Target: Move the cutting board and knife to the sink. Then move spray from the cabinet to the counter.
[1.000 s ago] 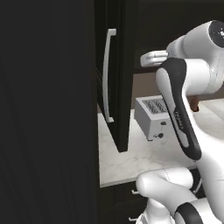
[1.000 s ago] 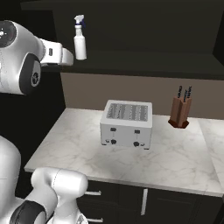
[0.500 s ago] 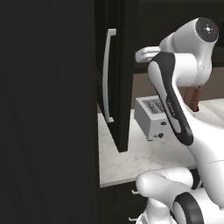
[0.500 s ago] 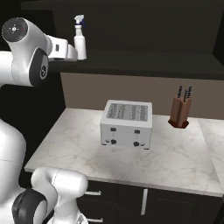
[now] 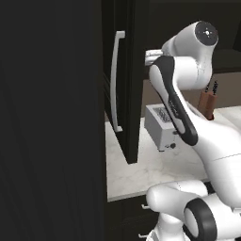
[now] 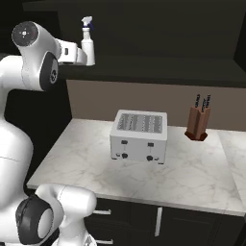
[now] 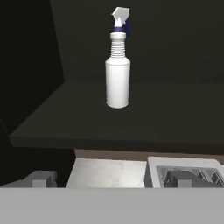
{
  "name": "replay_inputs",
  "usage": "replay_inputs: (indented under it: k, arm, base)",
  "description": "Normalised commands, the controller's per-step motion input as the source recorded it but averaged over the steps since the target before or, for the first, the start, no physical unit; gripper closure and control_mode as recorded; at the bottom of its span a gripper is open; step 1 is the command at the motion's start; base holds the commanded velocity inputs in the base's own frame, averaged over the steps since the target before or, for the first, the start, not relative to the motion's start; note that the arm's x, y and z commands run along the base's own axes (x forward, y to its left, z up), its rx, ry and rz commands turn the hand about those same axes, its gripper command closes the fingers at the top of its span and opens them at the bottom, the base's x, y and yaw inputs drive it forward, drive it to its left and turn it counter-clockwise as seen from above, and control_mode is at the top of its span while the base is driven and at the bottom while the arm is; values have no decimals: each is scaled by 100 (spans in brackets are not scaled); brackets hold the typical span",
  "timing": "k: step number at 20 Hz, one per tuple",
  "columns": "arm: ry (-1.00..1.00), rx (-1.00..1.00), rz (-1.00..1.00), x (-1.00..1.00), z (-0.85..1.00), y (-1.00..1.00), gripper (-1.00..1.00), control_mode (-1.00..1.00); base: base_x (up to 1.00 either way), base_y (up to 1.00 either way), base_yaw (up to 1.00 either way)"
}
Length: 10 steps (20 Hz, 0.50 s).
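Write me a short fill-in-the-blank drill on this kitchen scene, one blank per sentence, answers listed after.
1. The spray stands upright on the dark shelf of the ____.
2. On the counter, the appliance left of the knife block in the right base view is a ____.
3. The nozzle of the spray is white and ____.
4. The knife block holds several knives with ____ handles.

Missing words: cabinet; toaster; blue; black
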Motion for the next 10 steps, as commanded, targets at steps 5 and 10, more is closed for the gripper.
replay_inputs:
  k: [5, 10]
  arm:
    - [0, 0, 0, 40, -6, 5, -100, -100]
    - [1, 0, 0, 41, -3, 1, -100, -100]
  base:
    - [0, 0, 0]
    - [0, 0, 0]
